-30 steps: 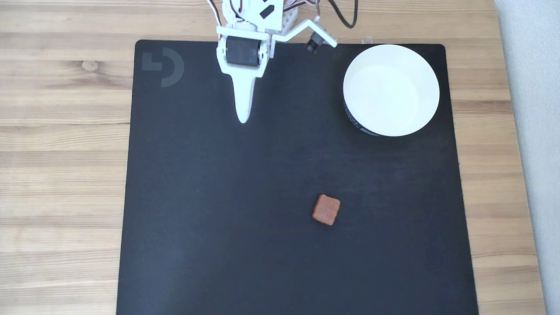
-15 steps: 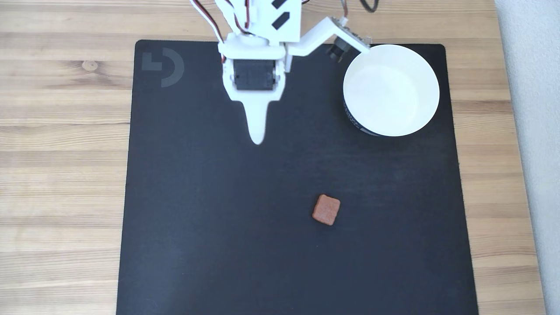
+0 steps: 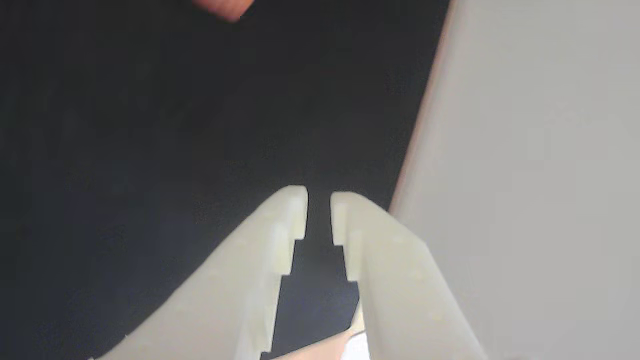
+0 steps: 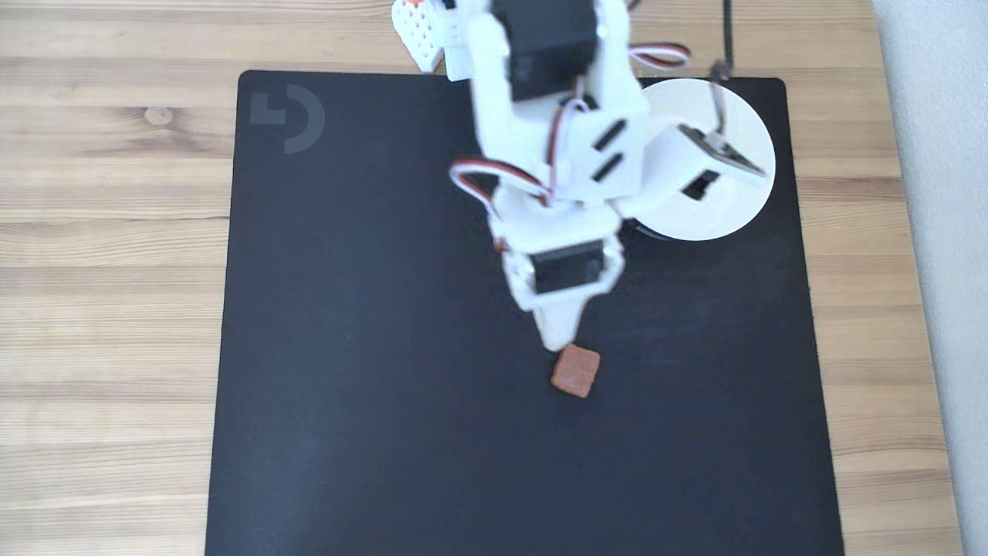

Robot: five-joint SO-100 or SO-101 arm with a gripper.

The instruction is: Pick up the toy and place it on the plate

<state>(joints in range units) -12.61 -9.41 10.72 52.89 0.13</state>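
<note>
On the wooden tabletop (image 4: 108, 255), arm reached over black mat (image 4: 370, 432), claw above toy.
Mat covered most of the tabletop; white arm (image 4: 556, 131) stretched down the fixed view, partly hiding the plate (image 4: 752, 181) at mat's upper right. Claw (image 4: 559, 341) tip sat well above the toy (image 4: 576, 371), not touching it. Wrist view: claw (image 3: 318, 202) fingers nearly closed, narrow gap, holding nothing; toy (image 3: 222, 7) blurred at top edge. Toy lay flat on the mat, well apart from plate.
</note>
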